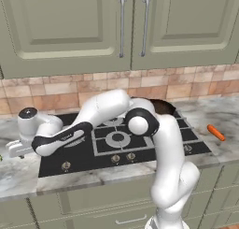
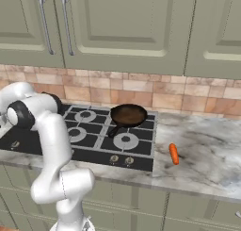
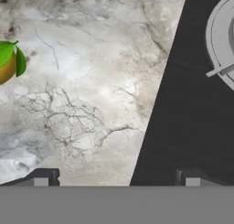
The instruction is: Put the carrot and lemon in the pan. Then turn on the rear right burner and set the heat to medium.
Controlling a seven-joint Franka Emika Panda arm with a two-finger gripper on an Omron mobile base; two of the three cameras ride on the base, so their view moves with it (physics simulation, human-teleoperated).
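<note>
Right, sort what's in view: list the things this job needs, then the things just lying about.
For the job:
- carrot, on the marble counter right of the stove
- lemon with green leaves
- pan, empty, on a rear burner
- stove
- hand, open, over the counter beside the stove

Lying about:
- upper cabinets

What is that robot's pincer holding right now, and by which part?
Nothing. The pincer is open over bare marble counter beside the stove's edge, with nothing between its tips. The carrot lies on the counter, untouched.
</note>
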